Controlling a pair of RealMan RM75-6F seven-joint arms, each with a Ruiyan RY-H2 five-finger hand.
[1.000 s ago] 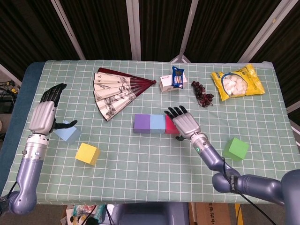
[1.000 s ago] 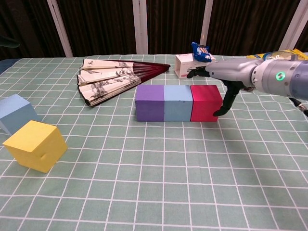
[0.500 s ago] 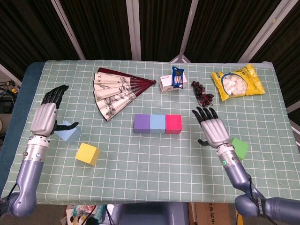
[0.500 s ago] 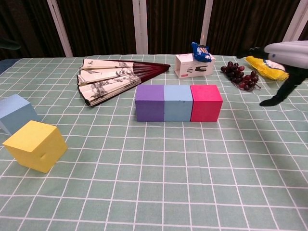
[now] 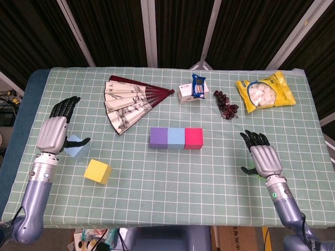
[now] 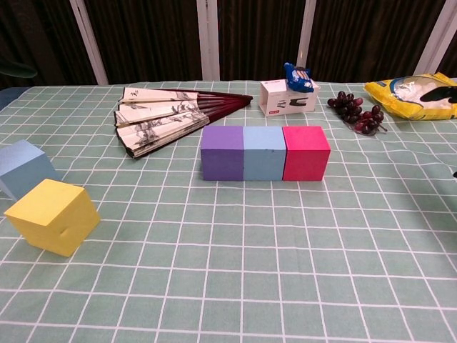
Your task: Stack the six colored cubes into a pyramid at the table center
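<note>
Table centre: we see three cubes in a touching row — purple cube (image 5: 158,138) on the left, blue cube (image 5: 176,138) in the middle, pink cube (image 5: 193,138) on the right, all flat on the green checked cloth (image 5: 172,183). No second tier on them.

Our left hand (image 5: 54,132) hangs at the left edge of the table, fingers spread and holding nothing, directly over the light blue cube (image 5: 77,148), which shows partly below it. The yellow cube (image 5: 98,171) sits just beside that one, nearer the front edge, turned at a slant.

Our right hand (image 5: 263,156) is at the right side, well apart from the row, fingers spread, empty. A sliver of green cube (image 5: 253,170) shows beneath it — mostly hidden.

Along the far side: folding fan (image 5: 129,102), small box (image 5: 191,92), grapes (image 5: 225,104), yellow snack bag (image 5: 265,91).
</note>
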